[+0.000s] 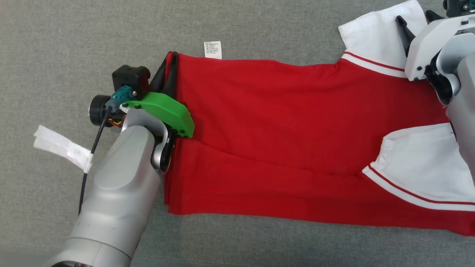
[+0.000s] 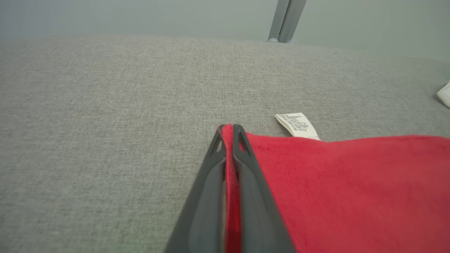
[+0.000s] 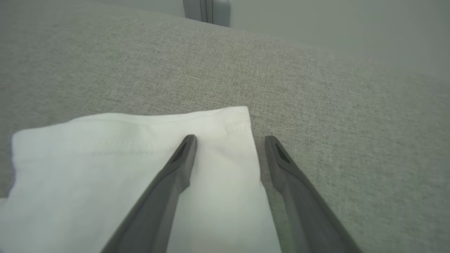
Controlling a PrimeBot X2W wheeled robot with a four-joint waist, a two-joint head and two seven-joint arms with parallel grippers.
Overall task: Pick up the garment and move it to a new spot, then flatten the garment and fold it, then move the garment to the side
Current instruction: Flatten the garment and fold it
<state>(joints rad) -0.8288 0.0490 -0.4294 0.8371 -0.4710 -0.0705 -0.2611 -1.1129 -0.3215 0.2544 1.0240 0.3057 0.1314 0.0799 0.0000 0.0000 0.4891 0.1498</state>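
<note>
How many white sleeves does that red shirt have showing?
2. The far sleeve lies at the top right, by the right gripper; the near sleeve lies at the lower right, partly hidden by the right arm.

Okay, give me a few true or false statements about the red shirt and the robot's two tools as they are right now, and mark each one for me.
1. The left tool is shut on the red edge of the shirt. True.
2. The right tool is shut on a white sleeve. False: it is open, straddling the sleeve's side edge.
3. A white label sticks out from the shirt's far edge. True.
4. The shirt lies on a bare wooden table. False: it lies on a grey, cloth-like surface.
</note>
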